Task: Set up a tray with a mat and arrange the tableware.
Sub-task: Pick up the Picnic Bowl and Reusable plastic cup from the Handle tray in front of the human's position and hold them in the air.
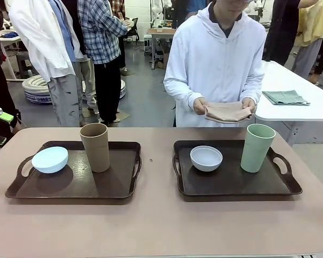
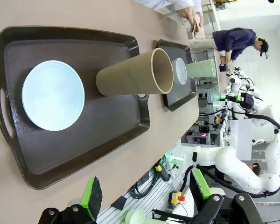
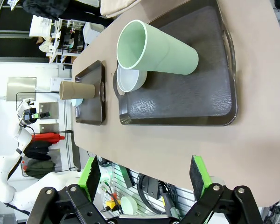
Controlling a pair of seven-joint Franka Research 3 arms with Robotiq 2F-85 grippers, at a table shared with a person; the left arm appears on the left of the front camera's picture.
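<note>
Beyond the spread left hand [image 2: 146,191], a tan cup [image 2: 130,79] is standing beside a pale blue bowl [image 2: 52,95]; beyond the spread right hand [image 3: 144,177], a pale green cup [image 3: 163,46] is standing beside a greyish white bowl [image 3: 130,80].

black right gripper [image 3: 143,169], green pads [image 3: 90,175]

No readable text, labels or signs anywhere.
</note>
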